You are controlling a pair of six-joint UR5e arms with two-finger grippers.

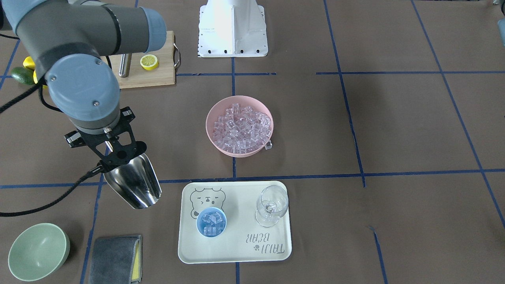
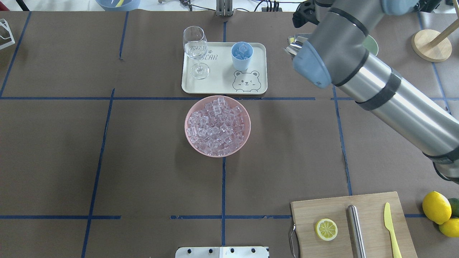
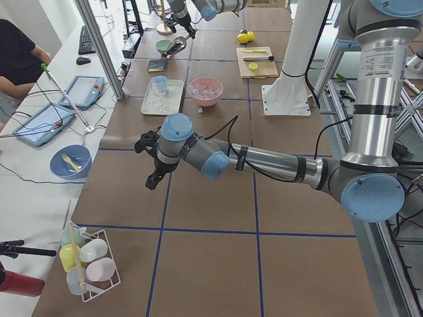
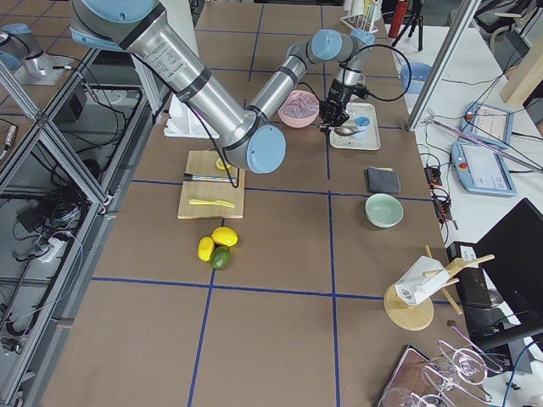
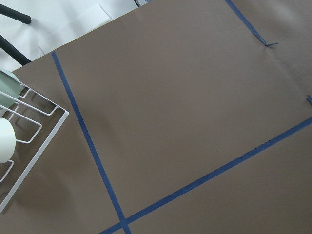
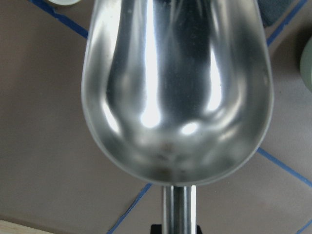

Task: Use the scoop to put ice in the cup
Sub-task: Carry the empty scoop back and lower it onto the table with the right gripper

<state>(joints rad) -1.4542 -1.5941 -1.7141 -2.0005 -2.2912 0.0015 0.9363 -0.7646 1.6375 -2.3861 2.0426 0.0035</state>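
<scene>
- Several ice (image 1: 213, 221) cubes sat in the cup (image 1: 199, 225); our right pincer (image 1: 119, 154) gripped the empty scoop (image 1: 134, 185) beside it.
- We judged a refill from the pink bowl (image 1: 221, 149) came next; the left pincer was wide open.

Brown surface (image 1: 394, 138) with blue tape grid carries cream tray (image 1: 236, 197), pink bowl (image 1: 236, 153), stray ice cube (image 1: 268, 146), green bowl (image 1: 37, 252), grey cloth (image 1: 112, 258), wooden board (image 1: 161, 77), lemons (image 2: 435, 207).
</scene>
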